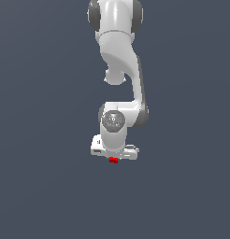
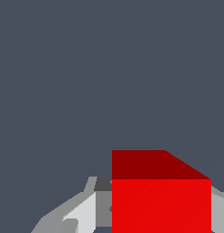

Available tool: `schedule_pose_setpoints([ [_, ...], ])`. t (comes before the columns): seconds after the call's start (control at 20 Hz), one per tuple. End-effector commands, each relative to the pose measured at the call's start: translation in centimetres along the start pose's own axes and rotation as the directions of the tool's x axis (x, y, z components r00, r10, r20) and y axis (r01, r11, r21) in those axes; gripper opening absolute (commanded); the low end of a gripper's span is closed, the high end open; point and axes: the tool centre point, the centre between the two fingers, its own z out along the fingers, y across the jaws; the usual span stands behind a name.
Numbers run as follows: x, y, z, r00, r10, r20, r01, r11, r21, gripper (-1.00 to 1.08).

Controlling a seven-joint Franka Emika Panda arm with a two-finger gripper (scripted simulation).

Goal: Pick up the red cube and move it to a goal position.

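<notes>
The red cube (image 1: pixel 113 160) is a tiny bright red block showing just under the white hand of the arm in the exterior view. My gripper (image 1: pixel 114 158) points down over it, and its fingers are mostly hidden by the hand there. In the wrist view the red cube (image 2: pixel 161 205) fills the gap of my gripper (image 2: pixel 160 214). One grey finger (image 2: pixel 101 207) lies against one side of the cube and the other finger (image 2: pixel 219 211) against the opposite side. The jaws are shut on the cube. I cannot tell whether the cube rests on the surface or hangs above it.
A plain dark grey-blue surface (image 1: pixel 46 186) fills both views. The white arm (image 1: pixel 119 60) reaches down from the top middle of the exterior view. No goal marker shows.
</notes>
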Motion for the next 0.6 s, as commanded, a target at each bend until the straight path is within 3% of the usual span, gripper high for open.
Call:
schedule_pose_setpoints([
  [0.0,0.1,0.0,-1.8,1.000,0.000,-0.002,0.000,1.000,0.000,-1.00],
  [0.55,0.6,0.3,-11.6,1.000,0.001,-0.003,-0.001,1.000,0.001,-1.00],
])
